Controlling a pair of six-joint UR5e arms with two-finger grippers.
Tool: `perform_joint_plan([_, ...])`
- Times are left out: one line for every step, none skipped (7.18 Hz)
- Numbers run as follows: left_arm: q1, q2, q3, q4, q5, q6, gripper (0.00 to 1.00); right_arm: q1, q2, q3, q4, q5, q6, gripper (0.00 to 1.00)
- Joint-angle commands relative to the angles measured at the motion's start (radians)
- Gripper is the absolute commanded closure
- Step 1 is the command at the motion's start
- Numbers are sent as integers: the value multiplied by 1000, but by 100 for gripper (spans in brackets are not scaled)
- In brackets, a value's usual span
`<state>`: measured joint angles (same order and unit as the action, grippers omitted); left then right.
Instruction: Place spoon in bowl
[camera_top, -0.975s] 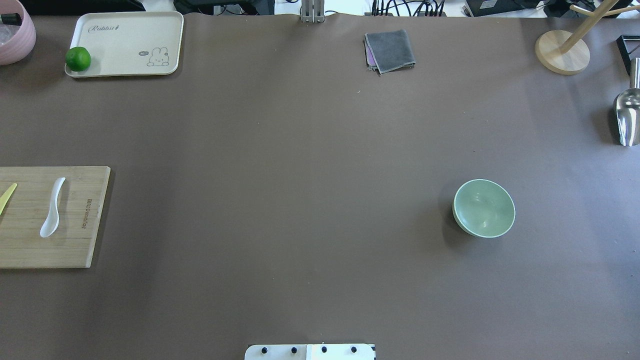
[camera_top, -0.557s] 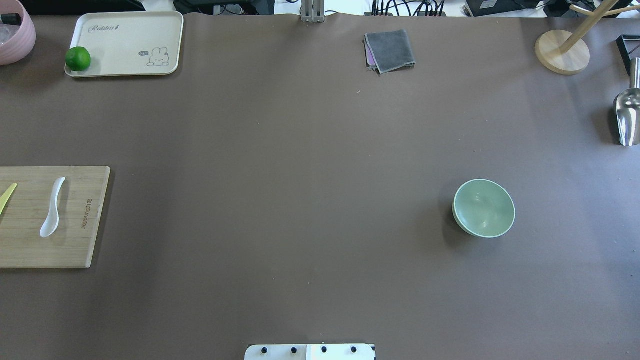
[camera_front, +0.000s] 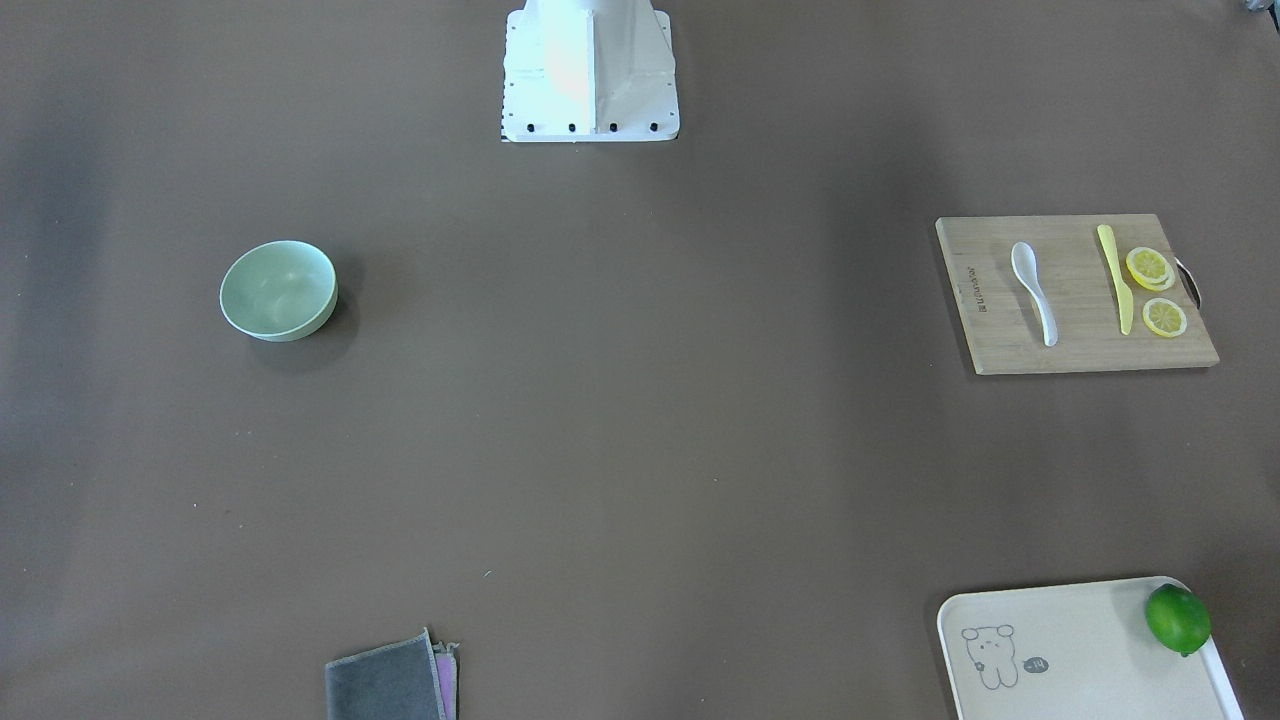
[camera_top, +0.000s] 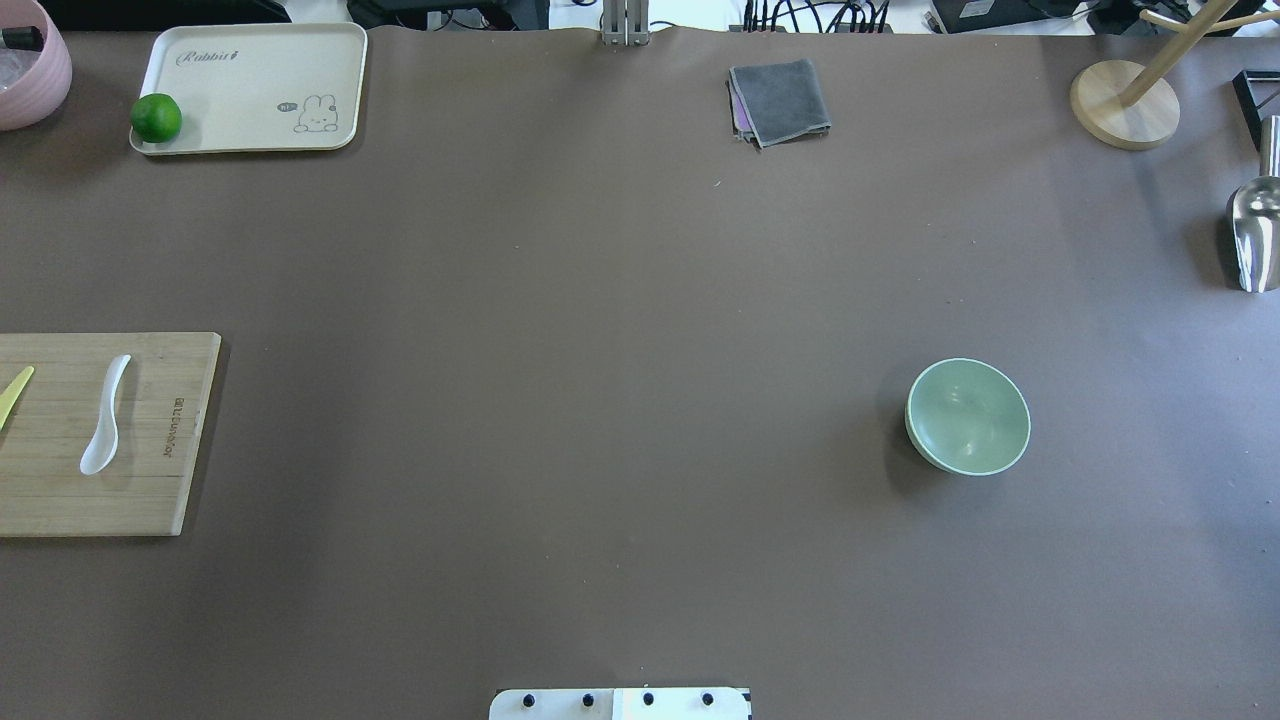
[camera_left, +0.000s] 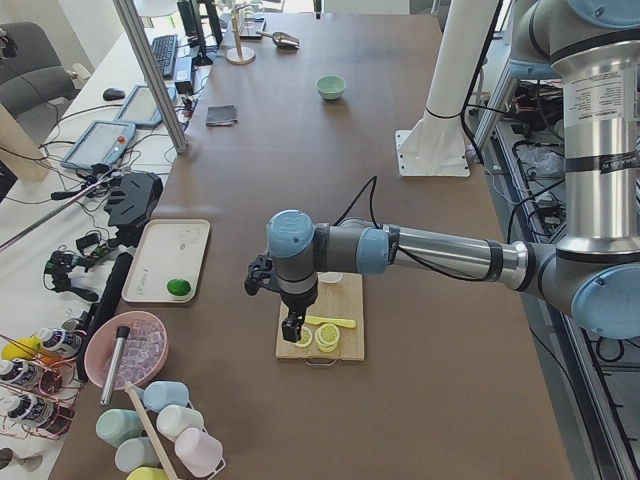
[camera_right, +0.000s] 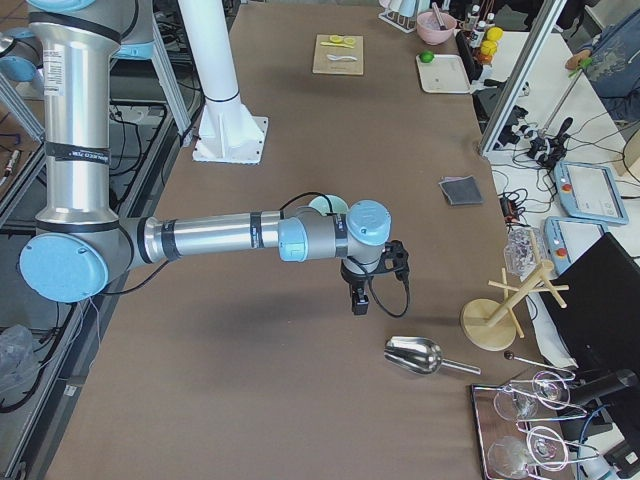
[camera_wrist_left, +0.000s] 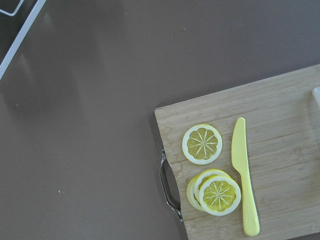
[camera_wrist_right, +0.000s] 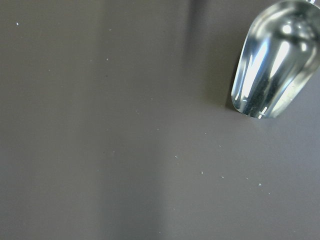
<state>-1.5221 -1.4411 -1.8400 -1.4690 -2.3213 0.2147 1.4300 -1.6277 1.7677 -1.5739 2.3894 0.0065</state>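
Left gripper (camera_left: 290, 328) (nearer arm; open/shut can't be told) is being held over the cutting board (camera_top: 150, 500), w/ the spoon (camera_top: 105, 420) lying on it just past the yellow knife (camera_wrist_left: 244, 175), parallel to it, scoop twd the robot, while right gripper (camera_right: 358, 302) (state likewise untellable) is being held near the bowl (camera_top: 967, 416), well apart from the spoon.

Left wrist view's right edge cuts off most of the spoon (camera_wrist_left: 316, 96).

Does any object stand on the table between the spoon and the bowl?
Nothing visible does. The spoon lies on the cutting board at the robot's left, the bowl stands at its right, and only the brown table lies between them. The yellow knife is on the spoon's far side.
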Motion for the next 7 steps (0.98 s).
perform_joint_plan([3,-4,-11,-17,-100,-9,2,-87,5,73,0,1,166,0])
perform_joint_plan([14,-8,-31,-37,-107,-99,2,-130,5,108,20,1,258,0])
perform_joint_plan([45,-7,-34,-136,-105,-195,2,-170,2,107,93,-1,342,0])
perform_joint_plan([95,-7,-27,-196,-98,-260,2,-222,0,104,165,-7,454,0])
perform_joint_plan([143,-10,-30,-230,-96,-358,2,-280,5,104,222,-13,558,0])
perform_joint_plan([190,-12,-28,-294,-95,-442,3,-339,6,104,268,-57,604,1])
perform_joint_plan([233,-12,-27,-324,-93,-507,3,-399,12,104,306,-82,657,1])
